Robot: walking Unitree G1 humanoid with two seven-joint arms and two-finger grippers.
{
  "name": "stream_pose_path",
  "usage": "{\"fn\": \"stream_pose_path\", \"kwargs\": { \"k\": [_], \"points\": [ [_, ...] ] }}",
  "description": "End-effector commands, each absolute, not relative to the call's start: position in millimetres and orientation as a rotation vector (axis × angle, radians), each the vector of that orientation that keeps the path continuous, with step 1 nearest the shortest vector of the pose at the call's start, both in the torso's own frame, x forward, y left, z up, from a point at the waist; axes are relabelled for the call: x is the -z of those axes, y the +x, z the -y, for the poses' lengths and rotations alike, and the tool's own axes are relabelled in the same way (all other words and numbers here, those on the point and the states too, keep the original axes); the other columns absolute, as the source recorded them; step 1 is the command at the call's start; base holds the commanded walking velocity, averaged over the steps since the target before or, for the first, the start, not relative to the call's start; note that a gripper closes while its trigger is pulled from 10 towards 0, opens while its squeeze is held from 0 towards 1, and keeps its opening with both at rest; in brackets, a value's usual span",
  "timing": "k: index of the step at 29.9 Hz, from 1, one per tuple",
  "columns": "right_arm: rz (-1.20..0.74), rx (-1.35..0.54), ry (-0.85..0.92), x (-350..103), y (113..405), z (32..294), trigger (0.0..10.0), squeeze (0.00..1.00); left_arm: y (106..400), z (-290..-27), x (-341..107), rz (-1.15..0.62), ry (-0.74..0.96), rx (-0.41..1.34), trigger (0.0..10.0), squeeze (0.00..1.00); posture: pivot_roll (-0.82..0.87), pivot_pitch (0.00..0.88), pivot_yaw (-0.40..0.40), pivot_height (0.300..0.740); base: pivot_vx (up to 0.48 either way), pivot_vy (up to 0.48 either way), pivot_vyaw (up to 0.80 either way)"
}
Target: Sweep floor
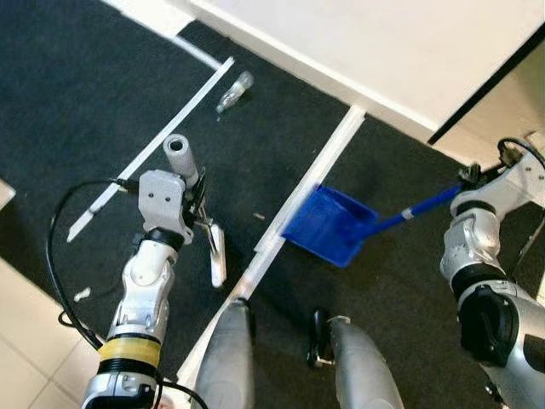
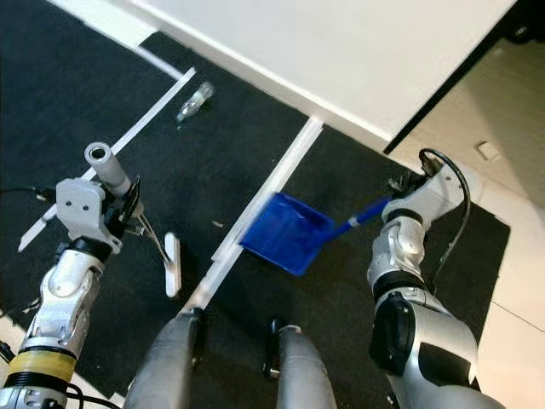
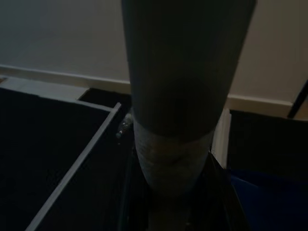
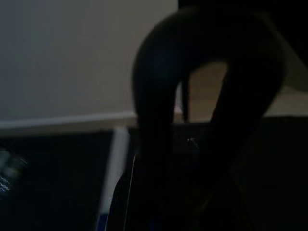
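Note:
My left gripper (image 1: 194, 200) is shut on a grey broom handle (image 1: 179, 153), which looms close in the left wrist view (image 3: 183, 96). The white broom head (image 1: 218, 254) rests on the black mat just left of a white tape line. To the right, a blue dustpan (image 1: 330, 226) lies tilted on the mat beside that line. Its blue handle (image 1: 417, 210) runs up to my right gripper (image 1: 471, 175), which is shut on it. A clear plastic bottle (image 1: 234, 91) lies on the mat farther ahead, near the wall. A small brown crumb (image 1: 259, 216) sits between broom and dustpan.
White tape lines (image 1: 324, 162) cross the black mat. A white wall and baseboard (image 1: 341, 81) run along the far side. Pale tiles (image 1: 25, 341) border the mat at the near left, with a white scrap (image 1: 83, 295) near them. My legs (image 1: 230, 358) stand below.

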State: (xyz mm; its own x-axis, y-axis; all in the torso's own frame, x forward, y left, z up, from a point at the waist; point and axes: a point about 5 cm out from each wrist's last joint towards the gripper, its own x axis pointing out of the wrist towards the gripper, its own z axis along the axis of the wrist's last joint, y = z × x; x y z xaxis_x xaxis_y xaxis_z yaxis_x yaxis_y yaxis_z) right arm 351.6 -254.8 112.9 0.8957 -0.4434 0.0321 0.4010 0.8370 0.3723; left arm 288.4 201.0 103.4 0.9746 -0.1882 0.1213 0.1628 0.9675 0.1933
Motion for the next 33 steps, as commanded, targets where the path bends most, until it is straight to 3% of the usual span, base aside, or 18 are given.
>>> {"fn": "stream_pose_path", "kwargs": {
  "k": [1,2,3,4,8,12,17,25,29,33],
  "points": [
    [0.192,0.444,0.377,-126.0,353.9,259.4,0.0,0.0,288.2,-200.7,-104.2,0.173,0.181,0.156,10.0,0.0,0.12,0.063,-0.072,0.74,0.0,0.0,0.0],
    [0.177,0.434,0.373,-127.5,356.5,257.7,1.8,0.0,288.7,-202.8,-102.8,0.172,0.182,0.142,10.0,0.0,0.11,0.045,-0.07,0.74,0.0,0.0,0.0],
    [0.148,0.429,0.365,-127.9,359.1,256.0,7.2,0.0,289.4,-204.8,-101.8,0.17,0.183,0.128,10.0,0.0,0.11,0.036,-0.068,0.74,0.0,0.0,0.0],
    [0.117,0.448,0.339,-128.5,361.1,255.7,10.0,0.0,291.1,-207.4,-99.7,0.155,0.183,0.111,10.0,0.0,0.1,0.016,-0.066,0.74,0.0,0.0,0.0],
    [0.083,0.514,0.205,-132.8,363.0,257.5,10.0,0.0,297.8,-212.3,-94.7,0.111,0.176,0.074,10.0,0.0,0.09,0.0,-0.067,0.74,0.0,0.0,0.0],
    [0.179,0.369,0.167,-146.2,366.0,254.7,10.0,0.0,303.1,-213.0,-94.5,0.101,0.213,0.08,10.0,0.0,0.09,0.0,-0.071,0.74,0.0,0.0,0.0],
    [0.211,0.354,0.148,-148.3,363.0,259.9,10.0,0.0,305.8,-217.8,-96.7,0.111,0.235,0.072,10.0,0.0,0.09,0.0,-0.076,0.74,0.0,0.0,0.0],
    [0.04,0.059,0.177,-110.4,357.8,230.2,10.0,0.0,302.1,-206.4,-92.9,0.111,0.232,0.216,10.0,0.0,0.11,0.0,-0.092,0.74,0.0,0.0,0.0],
    [-0.017,0.029,0.191,-92.2,349.0,225.2,10.0,0.0,301.6,-205.4,-90.1,0.096,0.319,0.216,10.0,0.0,0.12,0.0,-0.097,0.74,0.0,0.0,0.0],
    [-0.033,0.051,0.198,-84.5,343.7,227.0,10.0,0.0,304.5,-206.9,-91.4,0.089,0.298,0.181,10.0,0.0,0.12,0.0,-0.096,0.74,0.0,0.0,0.0]
  ]
}}
